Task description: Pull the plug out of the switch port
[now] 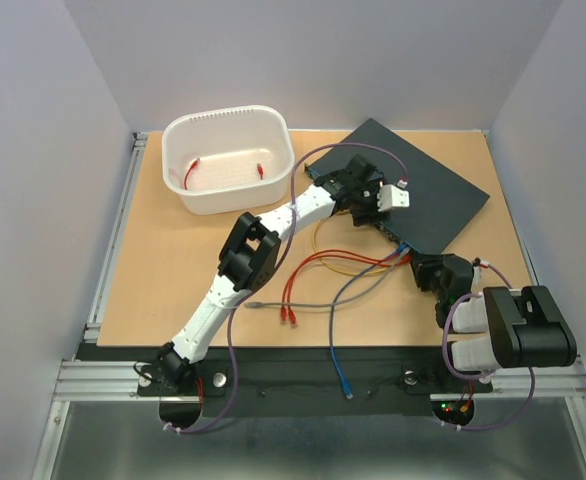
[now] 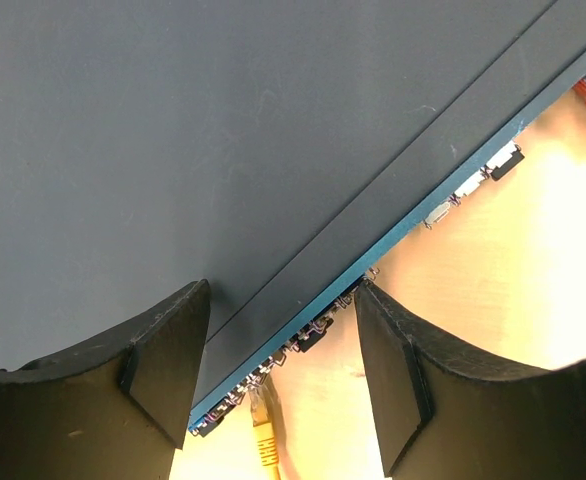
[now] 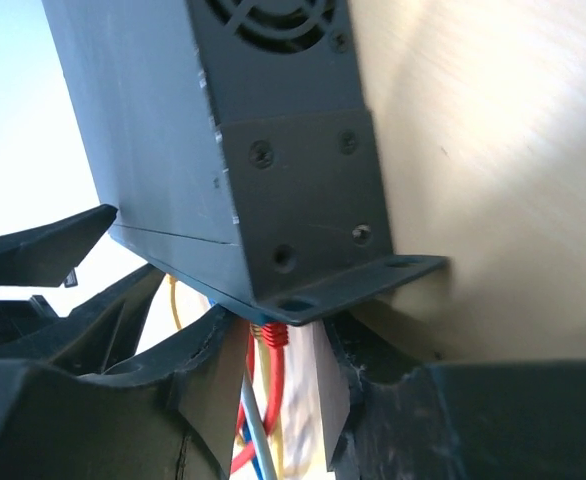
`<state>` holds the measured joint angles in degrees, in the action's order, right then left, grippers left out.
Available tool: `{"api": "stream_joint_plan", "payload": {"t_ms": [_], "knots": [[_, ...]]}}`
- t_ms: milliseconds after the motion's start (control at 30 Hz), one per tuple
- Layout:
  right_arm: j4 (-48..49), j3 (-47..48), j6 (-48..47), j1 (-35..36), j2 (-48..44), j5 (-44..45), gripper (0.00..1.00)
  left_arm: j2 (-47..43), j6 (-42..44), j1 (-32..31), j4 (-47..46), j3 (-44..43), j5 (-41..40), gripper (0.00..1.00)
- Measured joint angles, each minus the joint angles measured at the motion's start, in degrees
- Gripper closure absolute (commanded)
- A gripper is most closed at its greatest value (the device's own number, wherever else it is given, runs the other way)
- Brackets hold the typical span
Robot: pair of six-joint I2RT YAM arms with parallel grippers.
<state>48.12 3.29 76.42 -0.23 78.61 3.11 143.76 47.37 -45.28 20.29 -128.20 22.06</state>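
The switch [image 1: 428,185] is a flat dark box lying at the back right of the table, with its socket edge facing the arms. My left gripper [image 1: 373,197] is open over that edge. In the left wrist view one finger [image 2: 163,370] is above the switch top [image 2: 223,140] and the other finger [image 2: 403,385] is above the table. A yellow plug [image 2: 263,428] sits in a socket between them. My right gripper [image 1: 425,268] is at the switch's near corner. In the right wrist view it [image 3: 270,390] is open around a red plug [image 3: 273,335] seated under the mounting ear [image 3: 353,285].
A white tub [image 1: 228,160] with red cable pieces stands at the back left. Red, orange, yellow, grey and blue cables [image 1: 323,270] trail from the switch over the middle of the table toward the front edge. Grey walls close in the sides.
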Motion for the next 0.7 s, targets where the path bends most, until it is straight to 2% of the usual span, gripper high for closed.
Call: {"api": "stream_joint_plan", "payload": {"t_ms": [433, 700], "knots": [[1.86, 2.29, -3.45, -1.05, 3.56, -0.15, 0.71, 0.09, 0.07, -0.63, -1.97, 0.22, -0.92, 0.3], [3.08, 2.29, -5.03, -1.05, 3.98, 0.35, 0.69, 0.17, 0.07, -0.74, -2.14, 0.22, -1.09, 0.31]]}}
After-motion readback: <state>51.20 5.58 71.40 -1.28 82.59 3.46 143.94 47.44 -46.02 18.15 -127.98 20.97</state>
